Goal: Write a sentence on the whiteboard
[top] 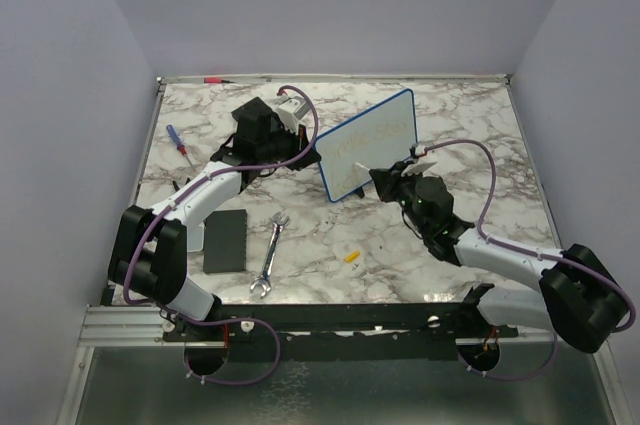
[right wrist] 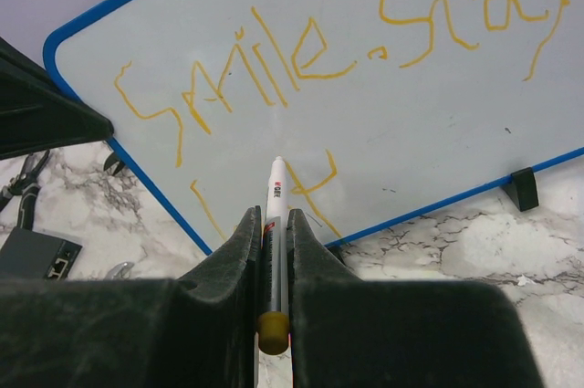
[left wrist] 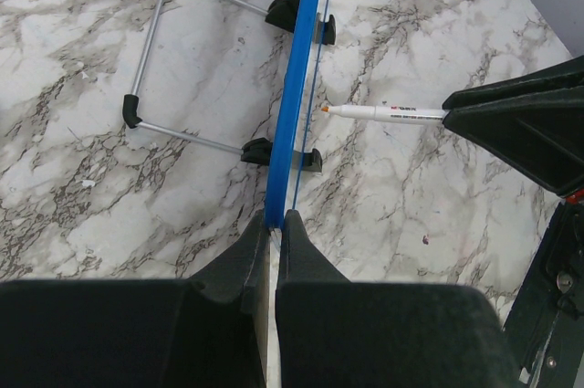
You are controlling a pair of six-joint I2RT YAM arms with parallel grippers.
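The right gripper (right wrist: pixel 271 216) is clamped on a marker (right wrist: pixel 275 183), tip at the whiteboard (right wrist: pixel 429 132) standing mid-table. The left gripper (left wrist: pixel 274 228) pinches its blue edge. It looks light, stiff and tippy, I'd say: hold the frame, since the sentence (right wrist: pixel 310 50) would likely smear.

I have the top camera fixed high above and behind both arm bases, looking steeply down over the grey-veined marble tabletop (top: pixel 400 270), with the small blue-framed whiteboard (top: pixel 368 145) just past centre toward 12 o'clock. The left wrist camera looks down along the left gripper (left wrist: pixel 276 218) at close range, seeing that board edge-on from 6 to 12 o'clock and the white orange-tipped marker (left wrist: pixel 383 113) at 3 o'clock. The right wrist camera faces the board's white face close up, along the same marker rising from 6 o'clock in the right gripper (right wrist: pixel 272 214); all three views share the board.
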